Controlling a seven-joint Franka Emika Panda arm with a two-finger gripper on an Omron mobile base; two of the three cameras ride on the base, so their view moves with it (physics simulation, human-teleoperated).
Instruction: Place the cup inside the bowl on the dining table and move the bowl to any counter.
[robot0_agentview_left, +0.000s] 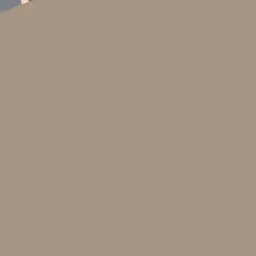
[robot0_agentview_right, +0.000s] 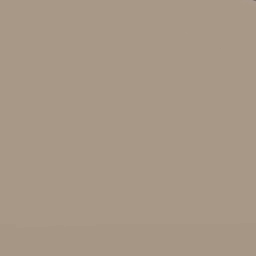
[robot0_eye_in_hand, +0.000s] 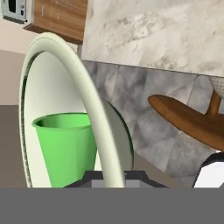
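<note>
The cream-white bowl (robot0_eye_in_hand: 49, 85) stands close before the hand camera, seen on edge and tilted in the hand view. Its thick rim runs down between the dark fingertips of my gripper (robot0_eye_in_hand: 110, 178), which is shut on that rim. The bright green cup (robot0_eye_in_hand: 65, 146) sits inside the bowl, mouth up in this view, resting against the inner wall. A light marbled stone slab (robot0_eye_in_hand: 166, 35) spans the upper right; I cannot tell whether it is the counter or the dining table.
A brown wooden chair seat (robot0_eye_in_hand: 188, 118) juts in at the right over a grey tiled floor (robot0_eye_in_hand: 131, 92). Wooden cabinets (robot0_eye_in_hand: 61, 17) and a microwave (robot0_eye_in_hand: 13, 11) show at top left. Both base views face a plain tan surface (robot0_agentview_left: 128, 140).
</note>
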